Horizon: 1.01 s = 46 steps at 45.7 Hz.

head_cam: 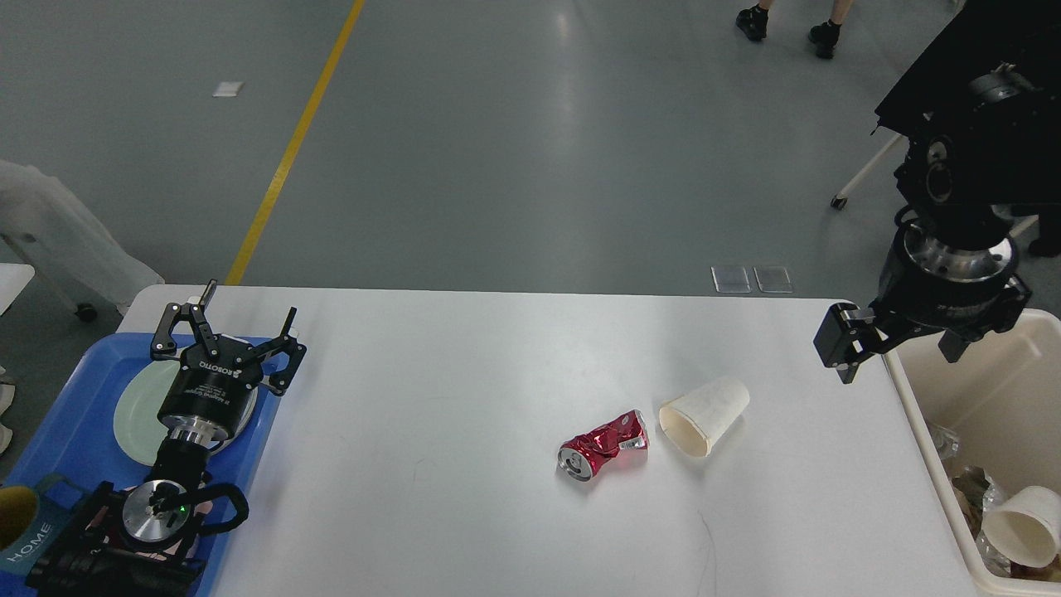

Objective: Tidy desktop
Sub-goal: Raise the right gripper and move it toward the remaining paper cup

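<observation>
The white desktop (464,373) fills the middle of the head view. A crushed red can (603,445) and a white paper cup (705,414) lie on their sides, side by side, right of centre. My left gripper (249,305) is open and empty, hovering over the blue tray (66,439) at the left edge. My right gripper (895,355) points down, open and empty. It hangs above the table's right edge and the left rim of the cream bin (982,390), up and to the right of the cup.
The tray holds a pale green plate (133,410) and a mug marked HOME (23,524). The bin holds a paper cup (1024,526) and other rubbish. A chair with a black garment (978,75) stands behind the bin. A person's feet (787,21) are far back.
</observation>
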Available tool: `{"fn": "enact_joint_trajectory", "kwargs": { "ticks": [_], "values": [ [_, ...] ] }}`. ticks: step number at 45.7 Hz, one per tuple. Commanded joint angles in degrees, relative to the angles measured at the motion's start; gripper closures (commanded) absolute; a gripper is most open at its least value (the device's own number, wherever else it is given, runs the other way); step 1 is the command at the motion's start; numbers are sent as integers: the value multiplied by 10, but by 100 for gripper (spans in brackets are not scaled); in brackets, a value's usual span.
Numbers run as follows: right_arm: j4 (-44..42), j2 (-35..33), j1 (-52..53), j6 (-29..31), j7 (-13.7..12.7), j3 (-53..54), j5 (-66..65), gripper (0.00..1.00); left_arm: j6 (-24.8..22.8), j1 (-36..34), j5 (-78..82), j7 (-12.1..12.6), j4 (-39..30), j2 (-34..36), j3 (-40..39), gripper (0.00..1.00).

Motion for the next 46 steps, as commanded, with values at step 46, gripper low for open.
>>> {"fn": "enact_joint_trajectory", "kwargs": {
  "ticks": [46],
  "values": [
    [-14,56,-153,-339,3,54,481,0,-1,0,0,1,0,0,0,3]
  ]
}}
